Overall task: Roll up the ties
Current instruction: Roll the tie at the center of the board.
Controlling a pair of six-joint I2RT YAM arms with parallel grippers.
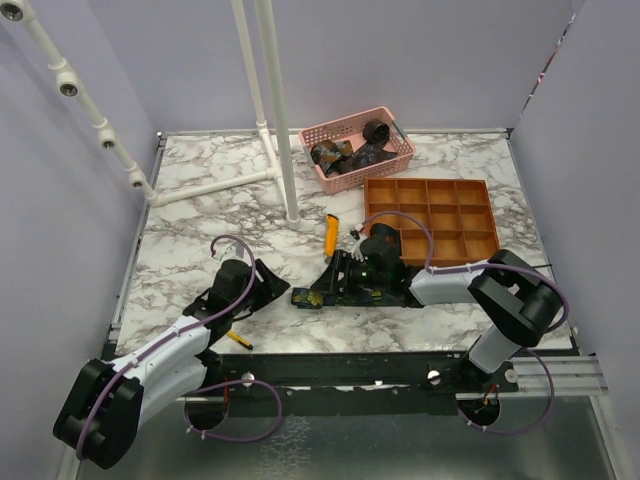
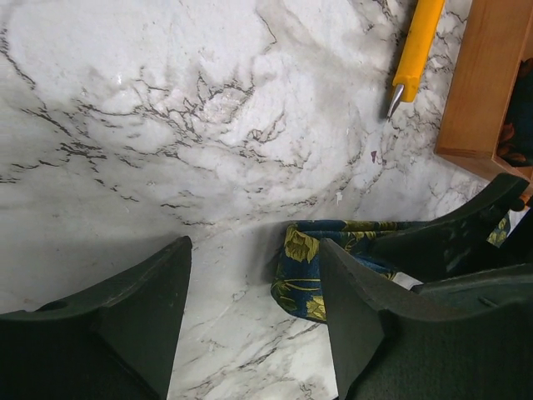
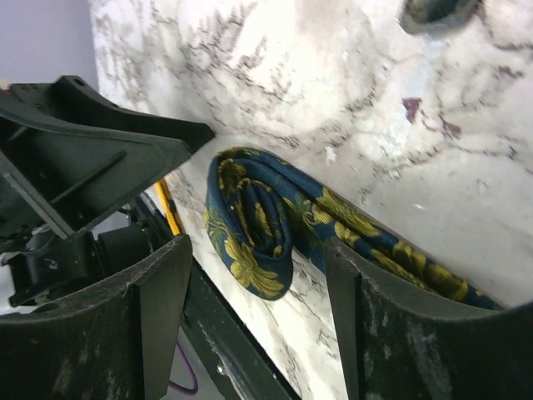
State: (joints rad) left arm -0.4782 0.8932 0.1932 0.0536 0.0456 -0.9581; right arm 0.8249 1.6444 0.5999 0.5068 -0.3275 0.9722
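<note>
A navy tie with a yellow-green floral print [image 1: 312, 297] lies on the marble table near the front edge, its left end wound into a small loose coil [image 3: 250, 227]. My right gripper [image 3: 258, 250] is open around that coil, with the flat length of the tie running back beside its right finger [image 3: 391, 317]. My left gripper [image 2: 254, 250] is open and empty just left of the coiled end [image 2: 301, 268], fingers apart on bare marble. In the top view the left gripper [image 1: 268, 282] and the right gripper [image 1: 332, 284] face each other across the tie. More dark ties [image 1: 350, 152] lie in the pink basket.
The pink basket [image 1: 388, 118] stands at the back. An orange compartment tray [image 1: 430, 218] sits right of centre. An orange-yellow utility knife [image 1: 331, 233] lies behind the tie, also in the left wrist view [image 2: 416, 50]. A white pipe frame [image 1: 275, 110] stands back left. A small yellow object [image 1: 238, 340] lies at the front edge.
</note>
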